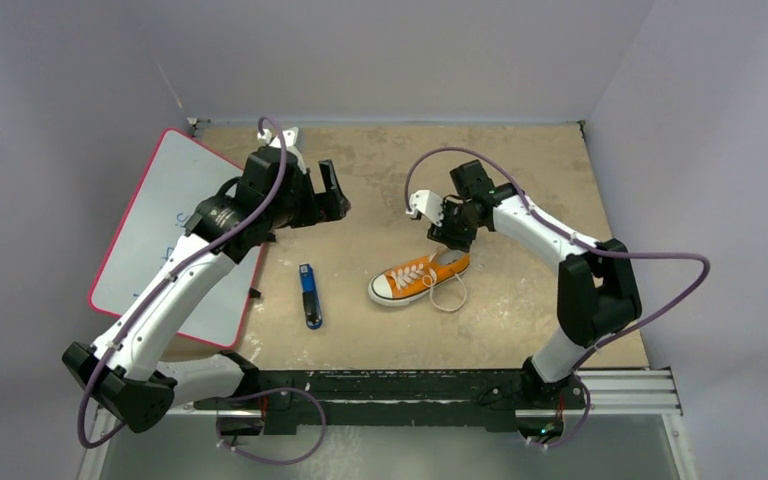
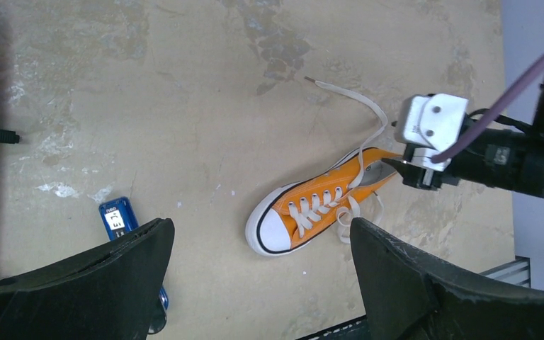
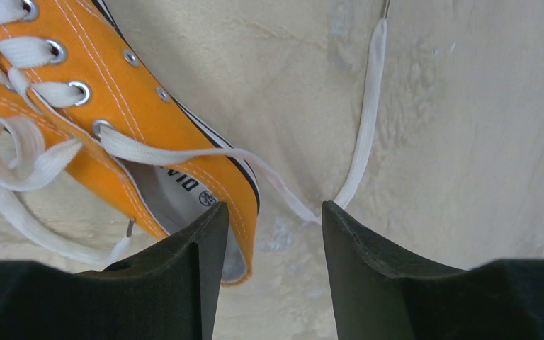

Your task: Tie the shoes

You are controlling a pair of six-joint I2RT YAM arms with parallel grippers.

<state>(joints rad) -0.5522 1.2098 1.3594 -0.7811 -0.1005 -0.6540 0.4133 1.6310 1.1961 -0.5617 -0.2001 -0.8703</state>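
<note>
Shows small orange canvas sneaker (image 1: pixel 419 278), smooth white rubber toe cap (image 2: pixel 269 231), flat white laces (image 3: pixel 365 127), on mottled tan surface (image 1: pixel 520 180), right of centre. Places right hand (image 3: pixel 275 212) just over heel, fingers parted, one lace between tips; left hand (image 1: pixel 325 200) spread, well apart, a little left of centre.

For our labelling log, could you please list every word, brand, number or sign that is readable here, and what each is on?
"DIO", as best it reads, with the rest cut off: dark print on the white insole of the sneaker.
Blue stick: white label with dark marks, too blurred to read.
Whiteboard: faint blue marks, unreadable.
Right arm: small white print, too small to read.
</note>
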